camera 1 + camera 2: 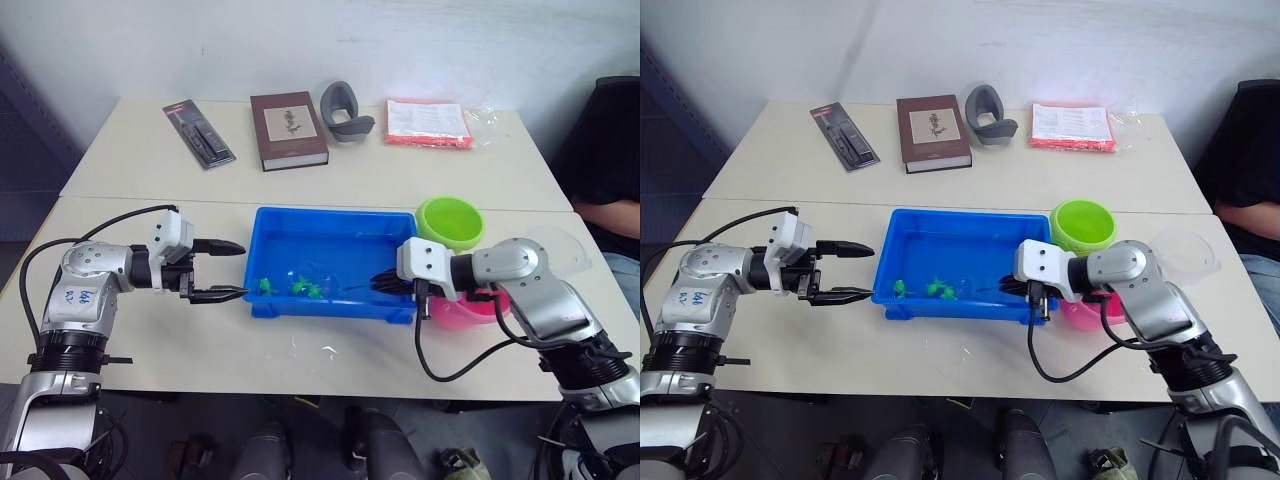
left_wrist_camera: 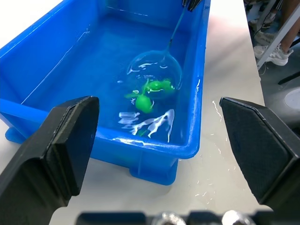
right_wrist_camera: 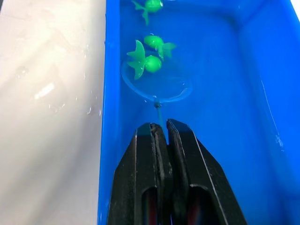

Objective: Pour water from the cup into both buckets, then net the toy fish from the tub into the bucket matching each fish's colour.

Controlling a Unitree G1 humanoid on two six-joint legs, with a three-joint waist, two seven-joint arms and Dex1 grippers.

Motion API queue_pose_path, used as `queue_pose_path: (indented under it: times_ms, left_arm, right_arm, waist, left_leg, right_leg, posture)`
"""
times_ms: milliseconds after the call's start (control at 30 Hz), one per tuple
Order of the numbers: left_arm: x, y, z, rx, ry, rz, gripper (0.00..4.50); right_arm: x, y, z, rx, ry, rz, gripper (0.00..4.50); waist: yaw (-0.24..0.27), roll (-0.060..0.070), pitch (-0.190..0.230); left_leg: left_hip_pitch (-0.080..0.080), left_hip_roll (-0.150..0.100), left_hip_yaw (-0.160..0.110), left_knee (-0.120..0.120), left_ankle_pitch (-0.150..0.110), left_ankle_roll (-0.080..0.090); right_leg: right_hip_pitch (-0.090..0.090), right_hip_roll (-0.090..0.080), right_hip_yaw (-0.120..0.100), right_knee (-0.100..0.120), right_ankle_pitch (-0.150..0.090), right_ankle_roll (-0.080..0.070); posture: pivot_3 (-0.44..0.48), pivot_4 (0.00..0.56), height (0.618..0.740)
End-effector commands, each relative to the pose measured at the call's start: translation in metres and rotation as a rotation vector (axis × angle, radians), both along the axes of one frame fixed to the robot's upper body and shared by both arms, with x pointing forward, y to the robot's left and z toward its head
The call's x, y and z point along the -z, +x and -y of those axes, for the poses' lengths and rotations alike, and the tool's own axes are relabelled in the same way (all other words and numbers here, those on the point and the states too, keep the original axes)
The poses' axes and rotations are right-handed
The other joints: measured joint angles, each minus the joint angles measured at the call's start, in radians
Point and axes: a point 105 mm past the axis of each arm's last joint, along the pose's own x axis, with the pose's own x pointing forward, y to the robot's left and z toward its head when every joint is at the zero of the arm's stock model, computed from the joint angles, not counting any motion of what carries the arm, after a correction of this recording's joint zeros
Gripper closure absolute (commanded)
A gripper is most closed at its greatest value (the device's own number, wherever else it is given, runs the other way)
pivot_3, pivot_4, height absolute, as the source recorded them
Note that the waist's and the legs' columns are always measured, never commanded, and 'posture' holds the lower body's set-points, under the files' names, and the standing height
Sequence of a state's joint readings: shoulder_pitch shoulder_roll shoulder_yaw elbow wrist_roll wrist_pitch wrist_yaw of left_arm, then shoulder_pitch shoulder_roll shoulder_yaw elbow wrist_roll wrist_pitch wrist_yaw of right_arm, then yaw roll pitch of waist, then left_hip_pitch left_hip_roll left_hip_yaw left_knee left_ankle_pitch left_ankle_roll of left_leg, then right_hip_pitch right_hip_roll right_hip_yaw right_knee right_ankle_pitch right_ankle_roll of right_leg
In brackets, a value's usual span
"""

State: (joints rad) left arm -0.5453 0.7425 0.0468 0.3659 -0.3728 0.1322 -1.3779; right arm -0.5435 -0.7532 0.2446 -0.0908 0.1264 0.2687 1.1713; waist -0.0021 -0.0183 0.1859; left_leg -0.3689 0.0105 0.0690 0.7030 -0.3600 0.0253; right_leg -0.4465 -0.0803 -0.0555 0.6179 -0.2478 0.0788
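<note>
Blue tub [image 1: 335, 232] mid-bench, three green fish [image 3: 150, 62] inside. Right claw [image 3: 163, 133] clamped on net [image 3: 156, 86] handle, hoop under one fish. Left claw [image 1: 228, 270] agape at nine o'clock. Two buckets [image 1: 450, 222] at three.

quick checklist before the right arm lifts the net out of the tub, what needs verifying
1. Right gripper shut on the net's handle: ok, fingers pressed together around it.
2. Net hoop under a green fish: cannot tell, the fish sits at the hoop's edge.
3. Green bucket ready to take it: ok, upright behind the tub's right end.
4. Left gripper out of the way: ok, open, outside the tub's left wall.
5. Pink bucket clear of the lift path: cannot tell, the right arm hides most of it.
</note>
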Motion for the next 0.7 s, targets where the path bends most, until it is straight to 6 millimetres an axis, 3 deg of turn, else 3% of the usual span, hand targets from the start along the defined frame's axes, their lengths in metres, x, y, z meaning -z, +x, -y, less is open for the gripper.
queue_pose_path:
  times_ms: [33,267,700]
  left_arm:
    - [-0.009,0.001,0.005,0.017,-0.002,0.037,0.06]
    - [-0.01,0.003,0.008,0.026,-0.005,0.041,0.06]
    - [-0.011,0.005,0.013,0.041,-0.016,0.045,0.06]
  right_arm:
    - [-0.017,-0.005,0.007,0.009,0.029,0.048,4.5]
    - [-0.011,-0.011,0.03,0.066,-0.023,0.029,4.5]
    - [-0.028,-0.02,0.051,0.133,0.084,0.08,4.5]
  waist:
    - [0.0,0.0,0.0]
    - [0.001,0.0,0.0]
    - [0.002,0.0,0.0]
  left_leg:
    - [0.0,0.0,0.0,0.0,0.0,0.0]
    - [0.0,0.0,0.0,0.0,0.0,0.0]
    - [0.0,0.0,0.0,0.0,0.0,0.0]
  right_leg:
    - [0.0,0.0,0.0,0.0,0.0,0.0]
    - [0.0,0.0,0.0,0.0,0.0,0.0]
    - [0.0,0.0,0.0,0.0,0.0,0.0]
  posture:
    - [0.0,0.15,0.74]
    - [0.0,0.15,0.74]
    - [0.0,0.15,0.74]
